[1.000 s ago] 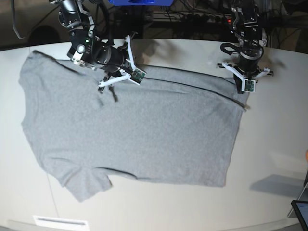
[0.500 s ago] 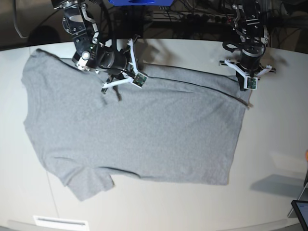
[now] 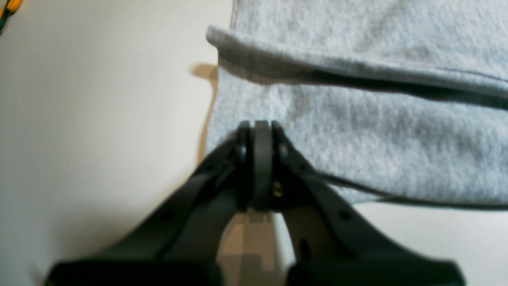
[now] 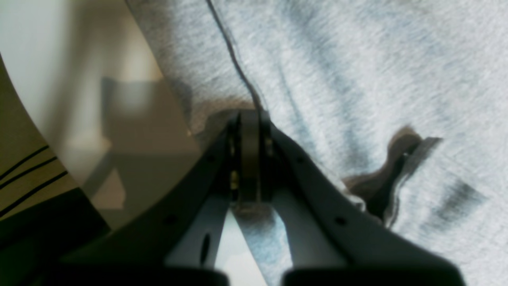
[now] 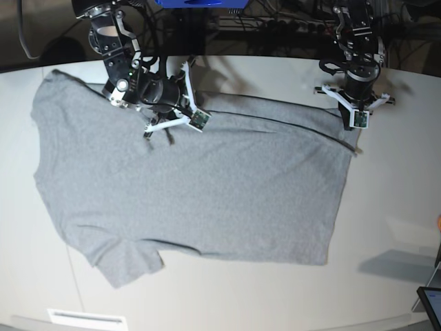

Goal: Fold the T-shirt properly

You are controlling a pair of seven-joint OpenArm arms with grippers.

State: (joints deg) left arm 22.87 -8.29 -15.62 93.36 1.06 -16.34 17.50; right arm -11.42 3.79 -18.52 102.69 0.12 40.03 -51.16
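Grey T-shirt (image 5: 186, 186) spread flat on the white counter (image 5: 386, 200), plain side up, right gripper (image 4: 249, 119) closed above its far edge, left gripper (image 3: 257, 129) closed over its far hem corner, holding nothing visible.

One T-shirt (image 5: 193, 186), one table (image 5: 393, 207), two arms.

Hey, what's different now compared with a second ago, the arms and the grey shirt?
The right gripper, shut on the heather-grey cotton T-shirt, has come down slightly, and the shirt has barely shifted. The left gripper stays shut at the shirt's far right corner; that arm eased back slightly.
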